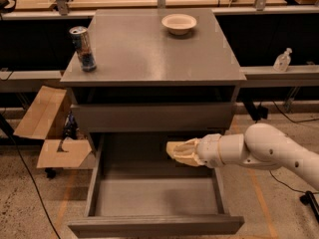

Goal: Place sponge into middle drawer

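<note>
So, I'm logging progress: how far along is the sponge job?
Done: the middle drawer stands pulled open, and the sponge is off the cabinet top. In hand: the tool holds the sponge over the drawer, toward its back. Left: lowering it and letting go onto the drawer floor.

On the grey tabletop (149, 54), a drink can (83, 49) is stood upright near the front left corner, and a white bowl (179, 23) is set near the rear edge. The claw (187, 152), clamped on the sponge (175, 151), is held below the tabletop, above the middle drawer (154, 198).
</note>
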### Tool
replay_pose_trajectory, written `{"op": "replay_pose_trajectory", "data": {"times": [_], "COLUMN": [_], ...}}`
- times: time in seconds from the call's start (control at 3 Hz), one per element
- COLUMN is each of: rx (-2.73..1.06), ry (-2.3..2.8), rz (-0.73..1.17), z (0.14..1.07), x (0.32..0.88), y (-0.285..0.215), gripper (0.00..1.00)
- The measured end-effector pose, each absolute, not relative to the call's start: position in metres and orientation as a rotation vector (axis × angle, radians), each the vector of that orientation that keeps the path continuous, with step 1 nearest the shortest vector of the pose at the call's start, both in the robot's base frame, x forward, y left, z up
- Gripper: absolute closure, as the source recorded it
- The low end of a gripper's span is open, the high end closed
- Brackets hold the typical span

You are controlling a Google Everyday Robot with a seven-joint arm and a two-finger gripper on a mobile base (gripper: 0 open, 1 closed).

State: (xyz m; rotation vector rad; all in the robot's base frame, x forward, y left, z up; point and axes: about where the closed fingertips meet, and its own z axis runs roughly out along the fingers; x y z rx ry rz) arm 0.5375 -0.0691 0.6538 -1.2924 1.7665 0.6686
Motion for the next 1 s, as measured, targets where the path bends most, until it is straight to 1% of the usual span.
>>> {"op": "replay_pose_trajectory", "data": {"times": [0.67, 1.0], "rx": [-1.231, -1.231], "ry": [1.756, 1.759], "rz": [0.746, 0.757], "z": [0.555, 0.551], "x": [0.525, 0.524], "y": [-0.035, -0.033], "gripper": [1.0, 1.0]}}
